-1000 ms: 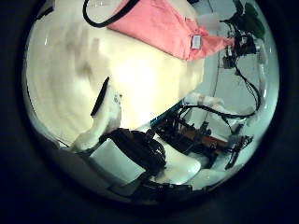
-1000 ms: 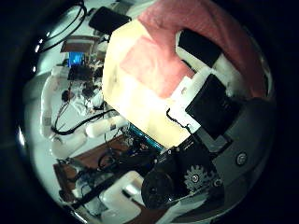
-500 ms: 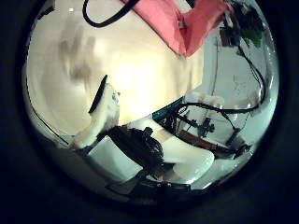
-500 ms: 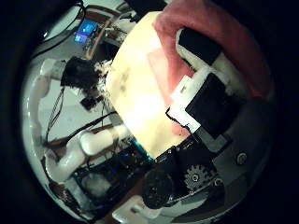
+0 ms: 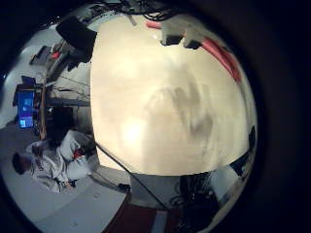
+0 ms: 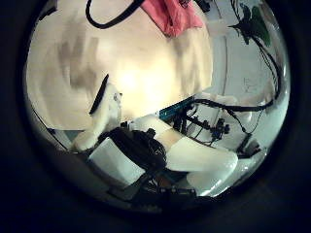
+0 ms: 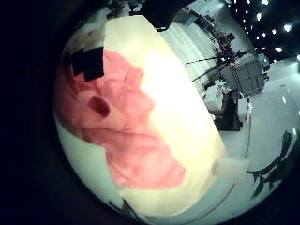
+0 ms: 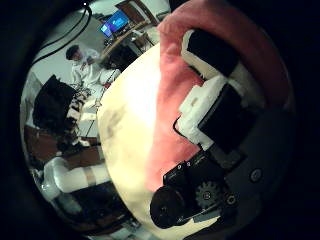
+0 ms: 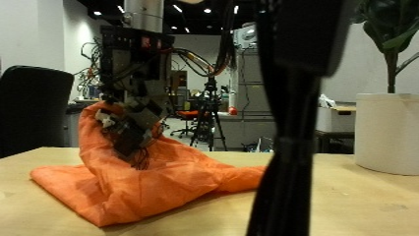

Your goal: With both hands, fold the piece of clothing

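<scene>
In the outside view an orange piece of clothing [image 9: 145, 182] lies bunched on the wooden table [image 9: 354, 211]. A hand [image 9: 135, 123] pinches one part of it and holds it up in a peak. The right thumb side palm view shows the cloth [image 8: 170, 110] close under the right hand's curled fingers [image 8: 215, 100]. The right little finger side palm view shows it crumpled [image 7: 131, 131] on the table. My left hand [image 6: 117, 146] is over bare table with a finger straight, away from the cloth [image 6: 170, 12]. The cloth [image 5: 225, 60] lies at the table's far edge in the left little finger side palm view.
A dark arm [image 9: 299, 118] stands close in the foreground of the outside view and hides part of the table. A white plant pot [image 9: 387, 133] stands on the table, and a black chair [image 9: 32, 108] is behind the cloth side.
The cloth has been drawn away from the left palm camera and now shows only at that view's edge. The right palm has come closer to the cloth, which fills more of its view.
</scene>
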`<state>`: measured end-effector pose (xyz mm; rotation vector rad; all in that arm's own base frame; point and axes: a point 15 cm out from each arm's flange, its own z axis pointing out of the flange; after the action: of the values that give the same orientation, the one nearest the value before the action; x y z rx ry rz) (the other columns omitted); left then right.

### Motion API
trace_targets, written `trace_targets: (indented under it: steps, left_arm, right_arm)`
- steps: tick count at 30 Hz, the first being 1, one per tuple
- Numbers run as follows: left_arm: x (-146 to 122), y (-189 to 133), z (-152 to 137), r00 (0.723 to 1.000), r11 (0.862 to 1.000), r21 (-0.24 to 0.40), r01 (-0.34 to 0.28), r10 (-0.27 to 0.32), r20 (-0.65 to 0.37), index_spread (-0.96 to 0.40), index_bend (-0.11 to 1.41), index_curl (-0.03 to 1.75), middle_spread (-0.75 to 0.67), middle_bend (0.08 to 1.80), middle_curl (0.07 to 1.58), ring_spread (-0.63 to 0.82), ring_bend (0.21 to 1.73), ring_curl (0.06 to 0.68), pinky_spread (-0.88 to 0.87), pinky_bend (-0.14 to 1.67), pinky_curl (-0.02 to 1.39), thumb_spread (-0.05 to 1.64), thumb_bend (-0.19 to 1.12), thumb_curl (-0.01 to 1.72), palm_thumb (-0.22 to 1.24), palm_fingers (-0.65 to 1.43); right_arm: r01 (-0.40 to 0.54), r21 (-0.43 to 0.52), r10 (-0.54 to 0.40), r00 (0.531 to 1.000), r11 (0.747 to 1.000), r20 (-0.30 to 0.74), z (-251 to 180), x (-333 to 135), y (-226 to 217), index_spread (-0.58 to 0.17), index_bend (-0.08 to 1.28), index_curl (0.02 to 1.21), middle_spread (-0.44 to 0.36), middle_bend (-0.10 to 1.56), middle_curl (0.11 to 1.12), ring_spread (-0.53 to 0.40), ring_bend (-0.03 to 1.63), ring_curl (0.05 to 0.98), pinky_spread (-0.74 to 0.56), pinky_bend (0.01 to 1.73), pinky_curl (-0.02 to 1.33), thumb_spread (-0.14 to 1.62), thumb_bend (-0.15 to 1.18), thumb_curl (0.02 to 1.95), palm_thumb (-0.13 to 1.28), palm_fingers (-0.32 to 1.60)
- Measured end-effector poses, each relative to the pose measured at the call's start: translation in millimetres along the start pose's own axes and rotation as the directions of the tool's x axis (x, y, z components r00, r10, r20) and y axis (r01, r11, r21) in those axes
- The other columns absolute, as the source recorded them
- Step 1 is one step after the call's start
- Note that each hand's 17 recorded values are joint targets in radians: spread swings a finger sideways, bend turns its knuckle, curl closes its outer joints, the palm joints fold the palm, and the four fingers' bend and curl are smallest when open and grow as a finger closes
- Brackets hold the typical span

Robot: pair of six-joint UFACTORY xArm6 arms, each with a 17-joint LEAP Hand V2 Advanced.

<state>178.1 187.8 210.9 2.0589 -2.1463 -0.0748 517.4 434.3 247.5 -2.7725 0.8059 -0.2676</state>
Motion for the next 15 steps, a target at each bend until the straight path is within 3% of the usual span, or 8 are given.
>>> trace_targets:
  steps: [4, 5, 6, 7, 8, 11, 13, 15]
  left_arm:
    - [0.6, 1.3, -0.4, 1.000, 1.000, 0.006, -0.001, 0.001, 0.006, 0.00, 0.16, 0.30, 0.05, 0.21, 0.36, 0.28, 0.47, 0.212, 0.26, 0.31, 0.31, 1.24, -0.01, 0.35, 0.65, 0.17]
    - [1.8, 1.0, 0.4, 1.000, 1.000, 0.006, -0.002, 0.002, 0.005, 0.00, 0.16, 0.30, 0.05, 0.21, 0.36, 0.28, 0.47, 0.212, 0.26, 0.31, 0.31, 1.24, -0.01, 0.35, 0.65, 0.17]
    - [2.5, -0.2, 0.3, 1.000, 1.000, 0.007, -0.004, 0.004, 0.006, 0.00, 0.16, 0.30, 0.05, 0.22, 0.36, 0.27, 0.47, 0.212, 0.26, 0.30, 0.31, 1.24, -0.01, 0.35, 0.65, 0.17]
    - [3.3, -1.4, 0.3, 1.000, 1.000, 0.008, -0.008, 0.007, 0.007, 0.00, 0.16, 0.30, 0.05, 0.22, 0.36, 0.27, 0.47, 0.212, 0.26, 0.31, 0.31, 1.24, -0.01, 0.35, 0.66, 0.17]
    - [4.5, -2.2, 0.2, 1.000, 1.000, 0.007, -0.011, 0.011, 0.007, 0.00, 0.16, 0.29, 0.04, 0.22, 0.36, 0.27, 0.47, 0.212, 0.26, 0.31, 0.31, 1.24, -0.01, 0.35, 0.66, 0.17]
    - [7.9, -4.9, -1.0, 1.000, 1.000, 0.008, -0.016, 0.016, 0.010, -0.01, 0.16, 0.30, 0.04, 0.22, 0.37, 0.27, 0.47, 0.210, 0.26, 0.30, 0.31, 1.24, -0.01, 0.36, 0.67, 0.18]
    - [11.5, -6.4, -1.1, 1.000, 1.000, 0.006, -0.020, 0.020, 0.010, -0.01, 0.16, 0.30, 0.03, 0.22, 0.37, 0.27, 0.47, 0.210, 0.26, 0.30, 0.31, 1.24, -0.01, 0.36, 0.67, 0.18]
    - [11.6, -6.4, -1.6, 1.000, 1.000, 0.005, -0.022, 0.022, 0.014, -0.01, 0.16, 0.30, 0.03, 0.22, 0.37, 0.27, 0.47, 0.209, 0.26, 0.30, 0.31, 1.23, -0.01, 0.37, 0.67, 0.18]
  right_arm:
    - [0.052, 0.006, -0.052, 0.999, 0.999, 0.005, -3.2, 2.8, 0.0, -0.300, 0.90, 0.80, -0.144, 1.12, 0.67, -0.249, 1.12, 0.644, -0.47, 0.95, 0.72, 1.39, 0.00, 0.58, 0.92, 1.11]
    - [0.063, 0.014, -0.063, 0.998, 0.998, 0.001, -8.2, 8.1, -0.2, -0.252, 1.12, 0.83, -0.222, 0.96, 0.67, -0.296, 1.07, 0.644, -0.51, 0.81, 0.70, 1.39, -0.01, 0.57, 0.92, 0.82]
    - [0.063, 0.019, -0.063, 0.998, 0.998, -0.001, -11.9, 11.5, -0.2, -0.205, 1.07, 0.85, -0.255, 0.91, 0.66, -0.347, 1.15, 0.677, -0.52, 0.79, 0.72, 1.38, -0.01, 0.57, 0.92, 0.65]
    - [0.062, 0.025, -0.062, 0.998, 0.998, -0.003, -16.3, 13.9, -0.8, -0.215, 1.00, 0.84, -0.265, 1.04, 0.70, -0.374, 1.14, 0.654, -0.52, 0.73, 0.69, 1.37, -0.01, 0.57, 0.92, 0.69]
    - [0.063, 0.031, -0.063, 0.998, 0.998, -0.005, -20.3, 14.4, -1.8, -0.240, 0.86, 0.81, -0.248, 0.98, 0.69, -0.365, 1.25, 0.666, -0.52, 0.73, 0.68, 1.37, -0.01, 0.56, 0.92, 0.62]
    - [0.068, 0.043, -0.068, 0.998, 0.997, -0.008, -29.4, 16.6, -3.6, -0.264, 0.60, 0.77, -0.225, 0.92, 0.69, -0.292, 1.20, 0.681, -0.49, 0.80, 0.70, 1.33, -0.03, 0.55, 0.87, 0.21]
    - [0.077, 0.046, -0.077, 0.997, 0.996, -0.010, -32.3, 16.7, -4.2, -0.297, 0.45, 0.67, -0.157, 0.76, 0.62, -0.249, 1.04, 0.634, -0.28, 0.85, 0.72, 1.28, -0.05, 0.54, 0.79, -0.08]
    - [0.089, 0.040, -0.088, 0.996, 0.995, -0.007, -33.0, 13.5, -3.4, -0.344, 0.34, 0.55, -0.061, 0.55, 0.52, -0.105, 0.83, 0.529, -0.06, 0.87, 0.68, 1.24, -0.04, 0.52, 0.72, -0.14]
